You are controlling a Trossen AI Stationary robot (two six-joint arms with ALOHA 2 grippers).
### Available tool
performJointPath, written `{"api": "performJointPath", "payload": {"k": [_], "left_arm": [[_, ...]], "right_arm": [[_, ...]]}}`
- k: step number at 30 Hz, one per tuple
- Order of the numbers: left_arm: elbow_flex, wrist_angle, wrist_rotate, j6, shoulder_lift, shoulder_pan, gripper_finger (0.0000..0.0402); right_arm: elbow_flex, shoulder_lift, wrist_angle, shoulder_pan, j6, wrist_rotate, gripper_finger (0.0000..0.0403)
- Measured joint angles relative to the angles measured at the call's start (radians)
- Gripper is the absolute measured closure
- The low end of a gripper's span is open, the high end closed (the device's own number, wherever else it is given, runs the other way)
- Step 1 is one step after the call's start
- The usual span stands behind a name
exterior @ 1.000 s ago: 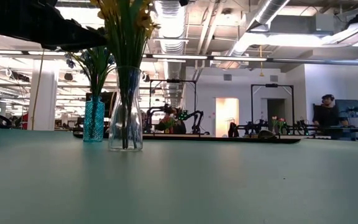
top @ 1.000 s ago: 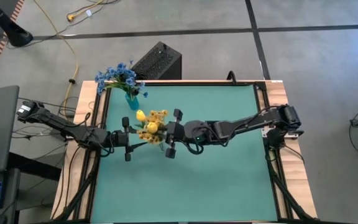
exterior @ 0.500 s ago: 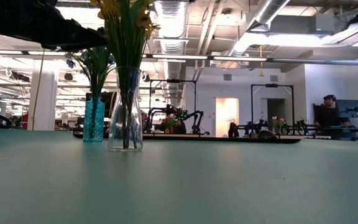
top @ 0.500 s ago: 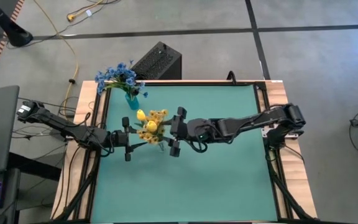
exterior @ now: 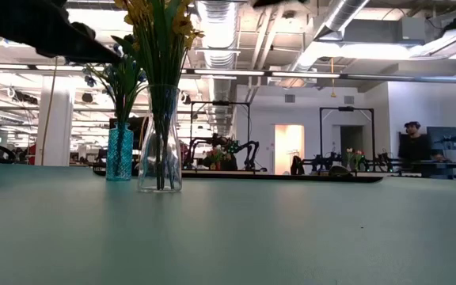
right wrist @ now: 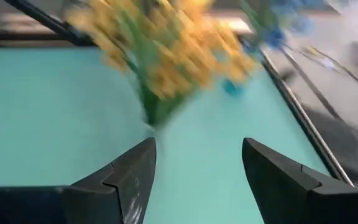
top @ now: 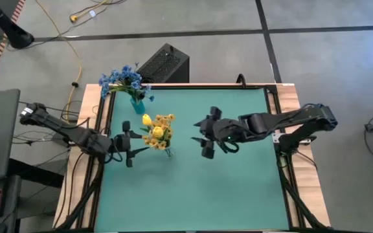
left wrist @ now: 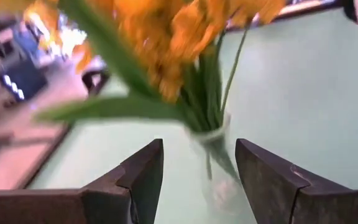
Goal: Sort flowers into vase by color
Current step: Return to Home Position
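left tool [top: 129, 147] hangs with its fingers spread and empty. just ahead of it the yellow flowers [top: 158, 128] stand in the clear vase [exterior: 161, 150] (stalks down inside, blossoms above the rim). right tool [top: 205, 134] faces the same vase from the other side, farther from it, its fingers also spread with nothing between them. the blue flowers [top: 123, 77] stand in a blue vase [exterior: 119, 152] off beyond the left tool, near a corner of the tabletop [top: 238, 188].
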Motion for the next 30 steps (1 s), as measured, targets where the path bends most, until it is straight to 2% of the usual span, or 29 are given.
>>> {"api": "performJointPath", "payload": {"k": [5,8,11,16,18,21,25,30], "left_arm": [[0.009,-0.161,0.012,-0.174,-0.036,-0.001,0.0212],[0.000,-0.208,0.000,-0.233,-0.037,-0.001,0.0212],[-0.017,-0.200,-0.034,-0.255,-0.036,-0.001,0.0212],[-0.113,-0.051,-0.107,-0.201,-0.041,0.007,0.0212],[-0.152,0.037,-0.098,-0.170,-0.052,0.026,0.0212],[-0.203,0.075,-0.047,-0.155,-0.097,0.070,0.0212],[-0.250,0.087,0.017,-0.130,-0.184,0.154,0.0212],[-0.302,0.078,0.150,-0.102,-0.309,0.288,0.0212]], "right_arm": [[-0.172,-0.097,-0.036,0.044,0.139,0.204,0.0138],[-0.311,-0.156,0.029,0.079,0.210,0.266,0.0138],[-0.468,-0.198,0.205,0.102,0.207,0.262,0.0138],[-0.752,-0.240,0.567,0.093,0.156,0.230,0.0139],[-0.843,-0.266,0.692,0.072,0.155,0.196,0.0139],[-0.942,-0.313,0.825,0.034,0.130,0.123,0.0143],[-1.037,-0.381,0.891,-0.029,0.115,0.076,0.0194],[-1.119,-0.437,0.953,-0.103,0.076,0.056,0.0327]]}}
